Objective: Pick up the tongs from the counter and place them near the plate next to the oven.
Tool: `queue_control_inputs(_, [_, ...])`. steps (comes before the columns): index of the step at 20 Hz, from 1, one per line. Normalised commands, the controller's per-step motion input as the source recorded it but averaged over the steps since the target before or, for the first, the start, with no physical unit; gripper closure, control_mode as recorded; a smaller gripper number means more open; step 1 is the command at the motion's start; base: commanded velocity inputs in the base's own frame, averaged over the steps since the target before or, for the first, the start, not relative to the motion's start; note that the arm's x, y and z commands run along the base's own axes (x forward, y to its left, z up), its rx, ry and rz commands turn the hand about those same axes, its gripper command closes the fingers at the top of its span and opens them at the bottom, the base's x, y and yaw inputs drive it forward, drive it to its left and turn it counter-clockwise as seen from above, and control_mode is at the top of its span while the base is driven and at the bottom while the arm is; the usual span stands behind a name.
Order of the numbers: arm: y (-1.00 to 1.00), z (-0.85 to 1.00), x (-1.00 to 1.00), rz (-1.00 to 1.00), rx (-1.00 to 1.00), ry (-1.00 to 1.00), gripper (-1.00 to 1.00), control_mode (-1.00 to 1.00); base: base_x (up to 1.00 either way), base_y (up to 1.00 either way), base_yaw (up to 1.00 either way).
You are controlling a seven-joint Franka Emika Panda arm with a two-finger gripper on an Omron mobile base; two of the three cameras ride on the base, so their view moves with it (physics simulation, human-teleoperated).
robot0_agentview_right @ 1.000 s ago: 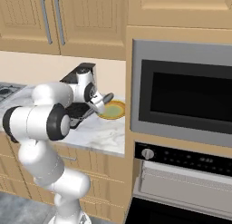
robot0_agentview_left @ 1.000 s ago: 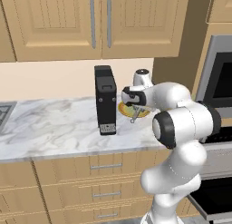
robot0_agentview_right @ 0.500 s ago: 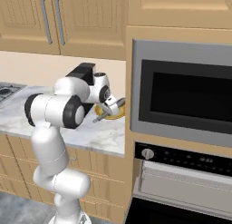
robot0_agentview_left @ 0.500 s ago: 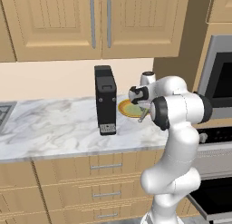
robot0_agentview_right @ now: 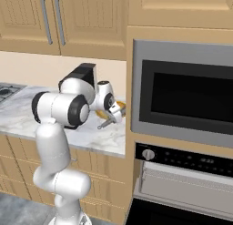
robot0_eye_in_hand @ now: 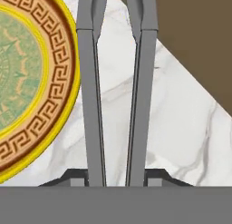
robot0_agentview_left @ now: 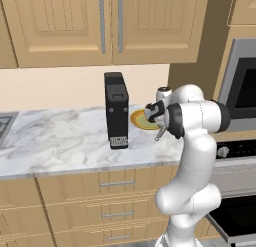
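My gripper [robot0_agentview_left: 158, 124] hangs just above the counter [robot0_agentview_left: 60, 136], shut on the tongs [robot0_agentview_left: 159, 134]. The dark grey tongs slant down from the hand toward the marble, beside the plate's right edge. The yellow-orange plate [robot0_agentview_left: 140, 120] lies between the coffee machine and the hand. In the hand view both arms of the tongs [robot0_eye_in_hand: 93, 82] run up from my gripper [robot0_eye_in_hand: 115, 180], with the plate [robot0_eye_in_hand: 27, 82] to their left and marble [robot0_eye_in_hand: 181, 128] beneath. From the right base view the tongs [robot0_agentview_right: 106, 124] point left and down from my gripper [robot0_agentview_right: 116, 117]. The oven [robot0_agentview_right: 182, 94] stands right beside it.
A tall black coffee machine [robot0_agentview_left: 116, 111] stands just left of the plate. The wooden cabinet side [robot0_eye_in_hand: 195, 37] framing the oven closes off the counter's right end. Upper cabinets [robot0_agentview_left: 110, 26] hang above. The counter's front edge [robot0_agentview_right: 98, 149] lies well in front of the tongs.
The arm has swung right toward the oven, carrying the tongs across the plate to its right side and lower over the marble. The grip has stayed shut.
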Motion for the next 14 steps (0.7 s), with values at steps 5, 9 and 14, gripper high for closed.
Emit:
queue_control_inputs(5, [-0.1,-0.29,0.12,-0.06,-0.03,0.0,1.0,-1.0,0.0,0.0,0.0])
queue_control_inputs(9, [0.0,-0.24,0.31,-0.06,-0.02,0.0,1.0,-1.0,0.0,0.0,0.0])
queue_control_inputs(14, [0.0,-0.21,0.33,-0.05,-0.02,0.01,1.0,-1.0,0.0,0.0,0.0])
